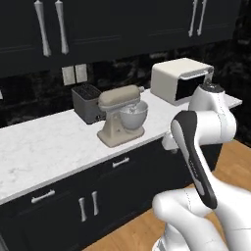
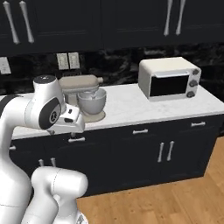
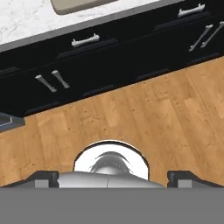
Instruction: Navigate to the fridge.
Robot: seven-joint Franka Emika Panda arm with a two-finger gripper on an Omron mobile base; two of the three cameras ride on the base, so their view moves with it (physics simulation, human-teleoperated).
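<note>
Facing the white marble surface (image 2: 127, 105) at frame centre: beige stand mixer (image 1: 120, 115), white microwave (image 2: 169, 78); end effector (image 3: 111, 177) fingers spread apart.

— What stands on the table (image 1: 44, 147)?

— A beige stand mixer (image 1: 120, 117) with a steel bowl (image 2: 92, 101) under its head, and just behind it, to the left, a dark grey toaster (image 1: 86, 102). Further right sits a cream microwave (image 2: 169, 78) with a dark door and three knobs down its right side.

— And the wall?

— Black marbled backsplash with a pair of white outlets (image 2: 68, 60). Black upper cabinets (image 1: 122, 22) with long silver handles hang above.

— Below?

— Black lower cabinets (image 2: 162, 151) and drawers with short silver pulls, over a wood plank floor (image 3: 144, 113).
</note>
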